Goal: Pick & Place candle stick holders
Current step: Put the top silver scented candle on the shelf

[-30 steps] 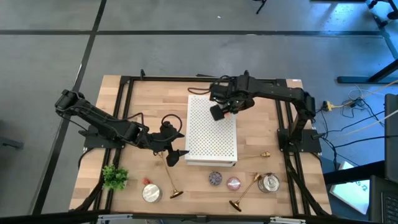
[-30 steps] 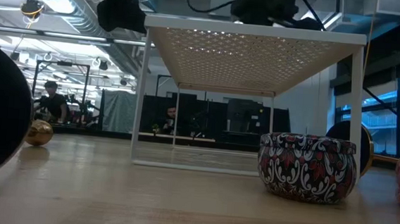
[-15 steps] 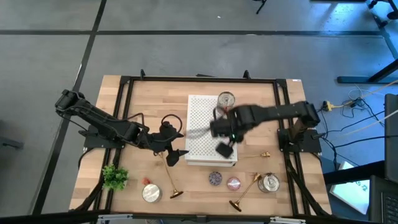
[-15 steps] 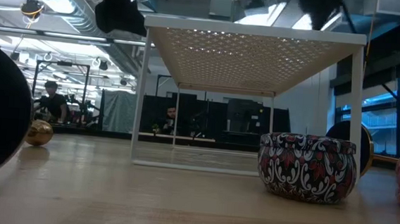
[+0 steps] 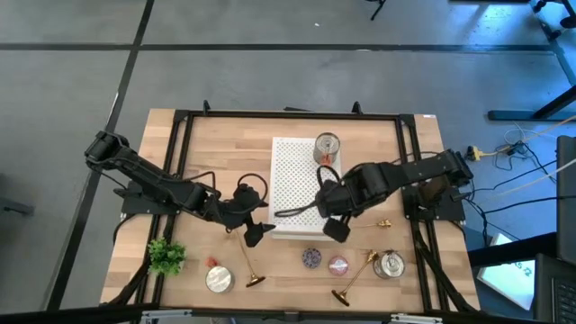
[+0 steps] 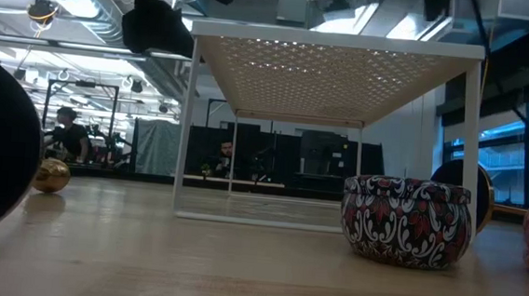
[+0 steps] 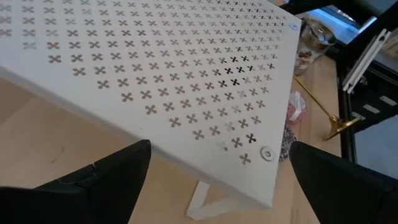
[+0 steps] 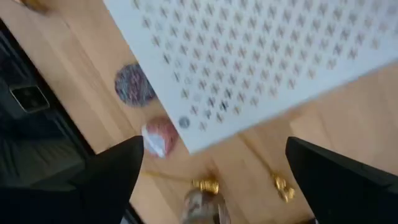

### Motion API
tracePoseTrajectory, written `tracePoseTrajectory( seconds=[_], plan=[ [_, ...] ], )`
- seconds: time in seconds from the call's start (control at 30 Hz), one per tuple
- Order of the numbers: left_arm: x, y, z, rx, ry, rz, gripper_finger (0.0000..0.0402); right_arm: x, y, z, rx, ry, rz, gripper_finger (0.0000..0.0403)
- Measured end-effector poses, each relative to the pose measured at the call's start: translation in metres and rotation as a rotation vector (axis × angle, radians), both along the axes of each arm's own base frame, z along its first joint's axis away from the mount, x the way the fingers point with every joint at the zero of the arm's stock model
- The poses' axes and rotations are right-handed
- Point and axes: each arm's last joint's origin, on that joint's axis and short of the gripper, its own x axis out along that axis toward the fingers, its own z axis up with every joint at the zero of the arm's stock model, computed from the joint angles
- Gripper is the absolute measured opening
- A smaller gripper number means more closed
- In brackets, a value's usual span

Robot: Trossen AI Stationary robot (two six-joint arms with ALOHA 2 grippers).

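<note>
Pale wood table [image 5: 207, 135], perforated white metal stand [image 5: 297, 184], slim brass candle stick holders [image 5: 247, 263], both pincers spread wide, empty

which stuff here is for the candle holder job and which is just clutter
Job: gold brass candle stick holders: front left, front right, far right.
Lying about: white perforated rack, round silver tin on it, purple disc, pink disc, green plant.
</note>
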Motion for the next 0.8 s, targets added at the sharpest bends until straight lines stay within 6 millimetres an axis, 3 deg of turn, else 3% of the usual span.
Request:
tracePoseTrajectory(
  seconds=[0.23, 0.6, 0.8],
  plan=[
    [-0.005, -0.012, 0.0, -0.002, -0.001, -0.045, 0.0381, 0.011, 0.004, 0.003, -0.058, -0.152, 0.408, 0.0394],
    [-0.009, -0.039, 0.013, 0.083, -0.135, -0.216, 0.0381, 0.031, 0.04, 0.019, 0.141, -0.52, 0.628, 0.0394],
    [-0.012, -0.053, 0.021, 0.11, -0.228, -0.293, 0.0376, 0.03, 0.055, 0.024, 0.149, -0.59, 0.666, 0.0394]
  ],
)
